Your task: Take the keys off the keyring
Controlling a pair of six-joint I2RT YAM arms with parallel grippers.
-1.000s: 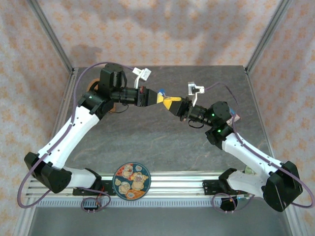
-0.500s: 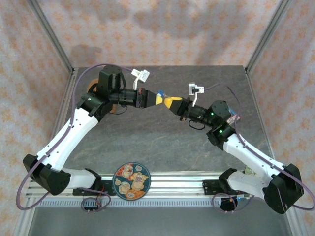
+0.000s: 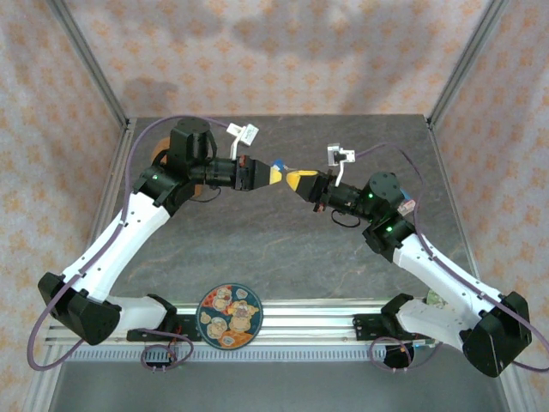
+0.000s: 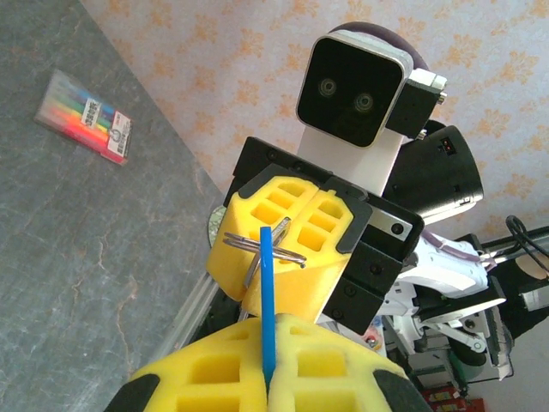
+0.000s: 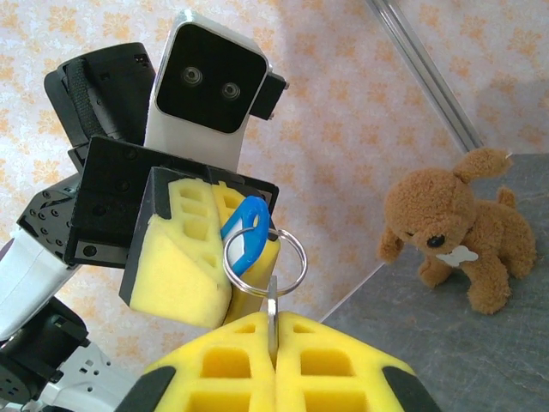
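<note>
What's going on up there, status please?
Left gripper shut on blue tag. Right gripper shut on key. Key not yet off keyring. Nothing blocking.

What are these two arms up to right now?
They meet in mid-air above the table with a ring between them. The left hand is shut on the ring's blue tag, and the right hand is shut on a thin key that hangs from the ring. The key is not yet off.

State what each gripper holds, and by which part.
The left gripper pinches the blue tag, the right gripper a key, each by the end farthest from the keyring that joins them.
</note>
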